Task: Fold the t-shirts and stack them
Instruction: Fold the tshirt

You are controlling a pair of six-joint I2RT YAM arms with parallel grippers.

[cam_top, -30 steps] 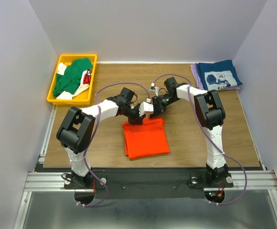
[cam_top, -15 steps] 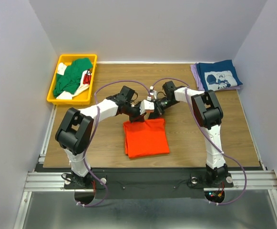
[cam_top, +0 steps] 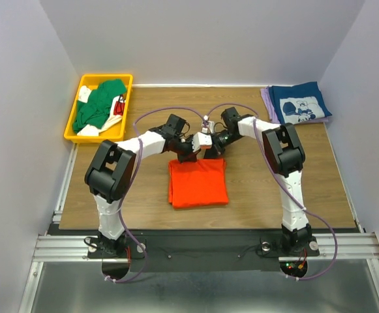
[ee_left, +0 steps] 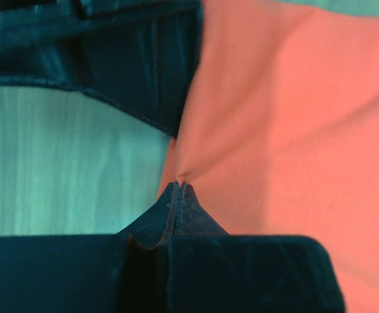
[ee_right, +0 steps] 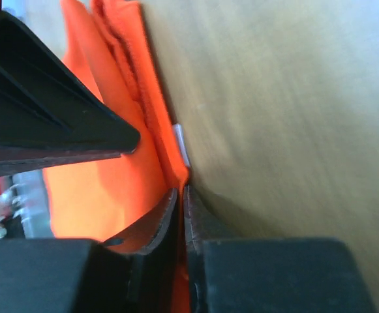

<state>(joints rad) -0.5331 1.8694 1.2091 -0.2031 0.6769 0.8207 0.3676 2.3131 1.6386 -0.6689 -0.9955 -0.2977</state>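
Since my left gripper (ee_left: 177, 186) and right gripper (ee_right: 181, 190) each pinch the orange t-shirt (cam_top: 199, 186) along its side nearest the far edge of the surface (cam_top: 261, 189), I judge both must drag it toward the back, along the table.

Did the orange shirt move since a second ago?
Yes. The orange t-shirt has slid a little toward the back of the table: the bare wood between it and the table's front edge is wider now.
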